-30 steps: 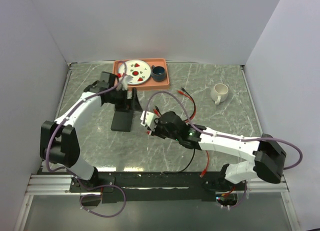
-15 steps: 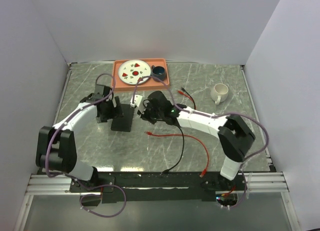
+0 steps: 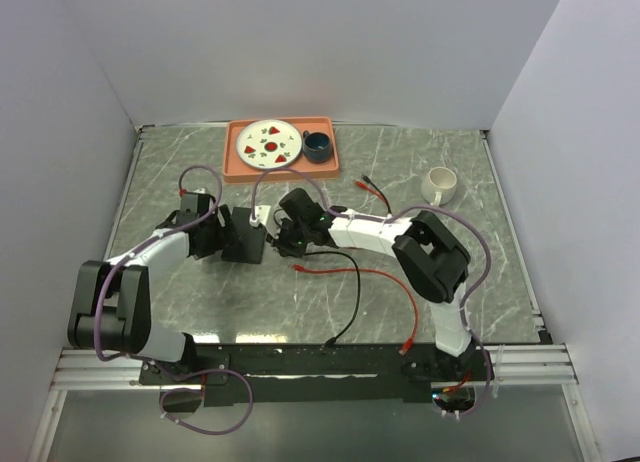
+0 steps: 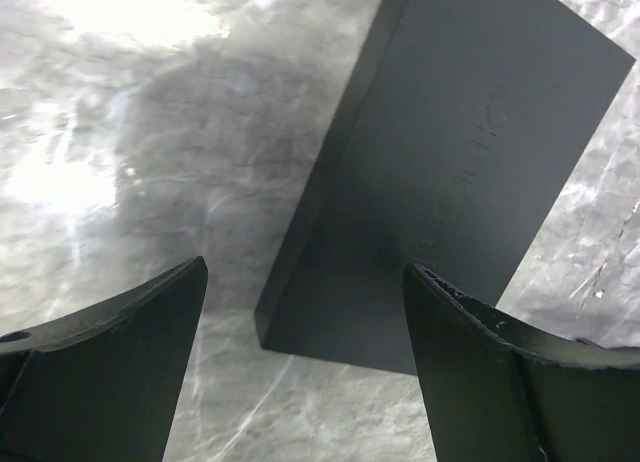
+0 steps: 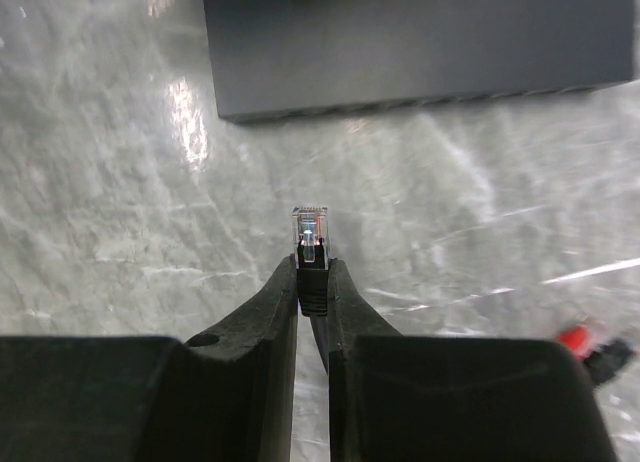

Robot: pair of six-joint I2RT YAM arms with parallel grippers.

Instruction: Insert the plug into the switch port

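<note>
The switch (image 3: pixel 244 245), a flat matte-black box, lies on the marble table left of centre. In the left wrist view the switch (image 4: pixel 460 152) lies just ahead of my open left gripper (image 4: pixel 305 282), whose jaws stand wide at its near corner. My right gripper (image 5: pixel 312 267) is shut on the plug (image 5: pixel 311 237), a clear connector with a black boot on a black cable. The plug points at the switch's long side (image 5: pixel 420 92), a short gap away. In the top view my right gripper (image 3: pixel 284 238) is just right of the switch and my left gripper (image 3: pixel 218 234) is at its left edge.
An orange tray (image 3: pixel 284 166) with a plate (image 3: pixel 268 143) and a dark cup (image 3: pixel 317 145) stands at the back. A white mug (image 3: pixel 438 186) stands at the right. A red cable (image 3: pixel 350 273) and the black cable (image 3: pixel 352 302) lie across the table's middle.
My right gripper has swung left and forward with the plug, ending beside the switch's right edge. My left gripper has drawn back and down to the switch's left side.
</note>
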